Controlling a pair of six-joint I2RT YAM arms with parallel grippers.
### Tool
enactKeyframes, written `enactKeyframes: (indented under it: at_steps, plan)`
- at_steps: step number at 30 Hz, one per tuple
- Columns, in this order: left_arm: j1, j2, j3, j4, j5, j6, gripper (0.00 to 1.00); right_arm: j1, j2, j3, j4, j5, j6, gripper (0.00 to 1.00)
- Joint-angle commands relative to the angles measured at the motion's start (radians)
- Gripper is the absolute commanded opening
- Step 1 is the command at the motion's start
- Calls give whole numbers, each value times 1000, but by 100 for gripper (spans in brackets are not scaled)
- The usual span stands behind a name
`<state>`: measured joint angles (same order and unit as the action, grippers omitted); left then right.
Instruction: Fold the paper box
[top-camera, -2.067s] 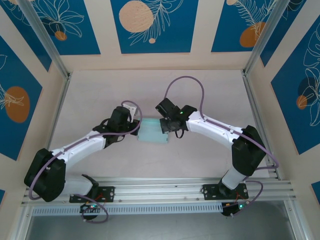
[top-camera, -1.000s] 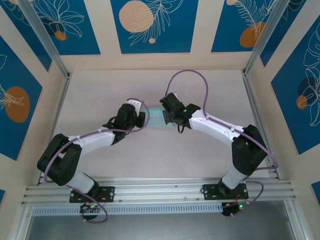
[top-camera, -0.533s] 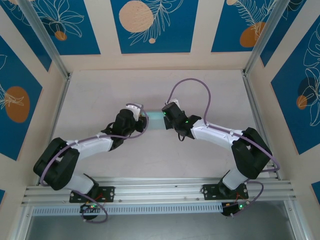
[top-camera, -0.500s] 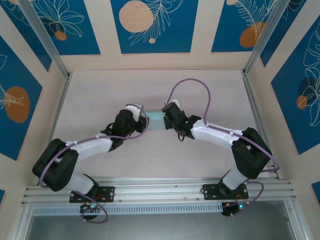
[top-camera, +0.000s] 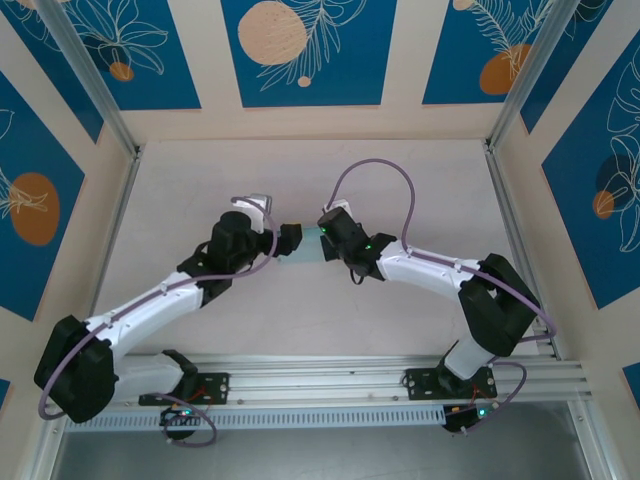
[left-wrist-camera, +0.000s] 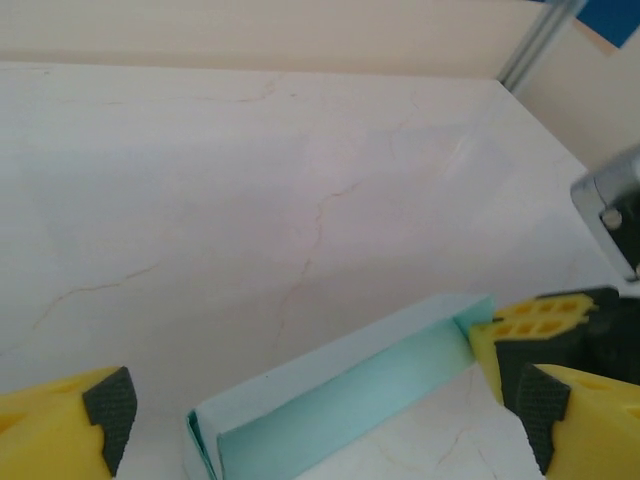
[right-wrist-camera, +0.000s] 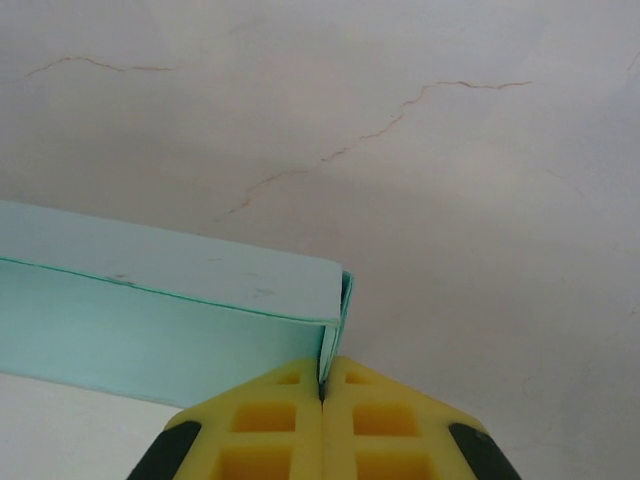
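Within the spread left end effector (left-wrist-camera: 318, 410) sits the paper box (right-wrist-camera: 170, 300), its end pinched by the right end effector (right-wrist-camera: 322, 385).

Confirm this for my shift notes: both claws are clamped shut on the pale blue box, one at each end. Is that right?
Not quite. The right claw is clamped shut on one end of the pale blue box, but the left claw stands wide open at the other end. The left wrist view shows it.

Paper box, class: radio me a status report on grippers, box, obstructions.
Left gripper open, jaws flanking the paper box. Right gripper shut on the box's end edge. Box partly folded. Nothing in the way.
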<state>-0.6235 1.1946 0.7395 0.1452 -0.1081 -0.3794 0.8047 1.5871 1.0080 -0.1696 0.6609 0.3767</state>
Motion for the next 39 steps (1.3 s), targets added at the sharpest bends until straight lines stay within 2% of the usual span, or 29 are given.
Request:
enactKeyframes:
  at_steps: [1,8,12,30,33,39]
  plan:
    - [22,13,58,-132,-78,-63,100,10,19,14,-12,8,3,0]
    - [72,152,95,-99,27,-121,100,18,30,21,-16,12,4,0]
    - [85,200,94,-87,47,-128,97,21,33,26,-21,11,5,0]
    - [99,254,-82,72,90,-248,62,25,34,37,-38,13,14,0]
    - [99,249,-107,95,91,-273,52,27,36,40,-37,14,15,0]
    - [100,249,-120,97,93,-297,49,27,42,40,-34,14,21,0]
